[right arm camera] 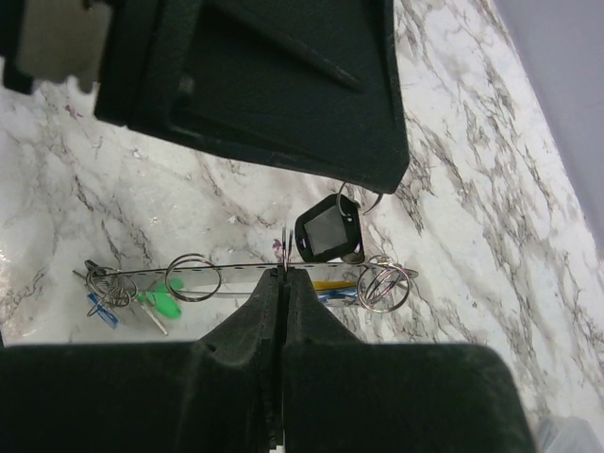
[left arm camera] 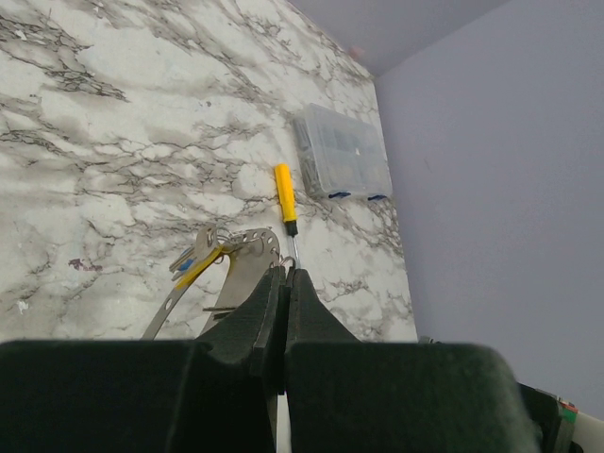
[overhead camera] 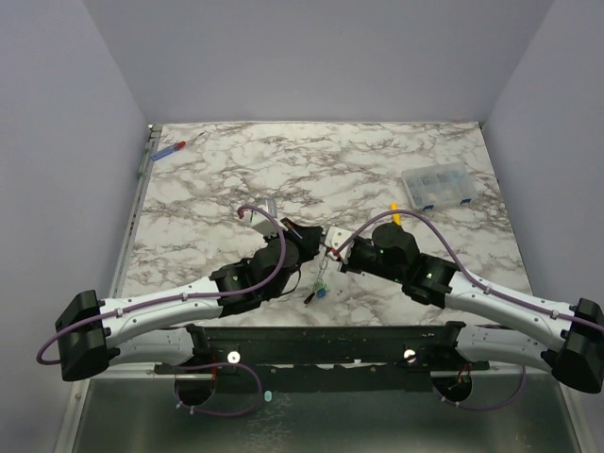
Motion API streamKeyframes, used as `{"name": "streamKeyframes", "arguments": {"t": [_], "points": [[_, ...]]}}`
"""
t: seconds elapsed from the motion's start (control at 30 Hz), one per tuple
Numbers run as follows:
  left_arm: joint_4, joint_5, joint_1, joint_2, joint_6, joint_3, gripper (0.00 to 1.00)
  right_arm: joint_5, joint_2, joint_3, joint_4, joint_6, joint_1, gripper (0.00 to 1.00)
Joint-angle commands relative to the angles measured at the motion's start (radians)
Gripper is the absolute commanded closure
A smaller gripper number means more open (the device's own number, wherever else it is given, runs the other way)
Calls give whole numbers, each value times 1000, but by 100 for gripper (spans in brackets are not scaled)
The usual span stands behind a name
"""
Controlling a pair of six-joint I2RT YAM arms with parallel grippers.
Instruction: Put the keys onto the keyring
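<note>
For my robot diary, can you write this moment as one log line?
left hand: shut on keyring | right hand: shut on keyring | keys: clustered along keyring, between the hands

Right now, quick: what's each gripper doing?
Left gripper: closed, pinching the keyring at its tips.
Right gripper: closed, apparently on the keyring's wire too.

Your keyring (overhead camera: 324,269) sits between the left arm (overhead camera: 189,302) and the right arm (overhead camera: 491,297), above the desk (overhead camera: 283,170), with the keys (overhead camera: 319,293) at its near end. The box (overhead camera: 436,187) lies far right, with a small screwdriver (overhead camera: 396,215) just left of it. Another screwdriver (overhead camera: 170,149) lies in the far-left corner.
</note>
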Motion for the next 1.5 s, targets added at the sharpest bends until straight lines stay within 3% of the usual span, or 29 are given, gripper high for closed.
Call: {"name": "streamKeyframes", "arguments": {"t": [0.0, 1.47], "points": [[2, 27, -4, 7, -8, 18, 100, 69, 9, 53, 69, 29, 8, 99], [21, 42, -7, 21, -14, 9, 100, 182, 4, 74, 52, 57, 8, 99]]}}
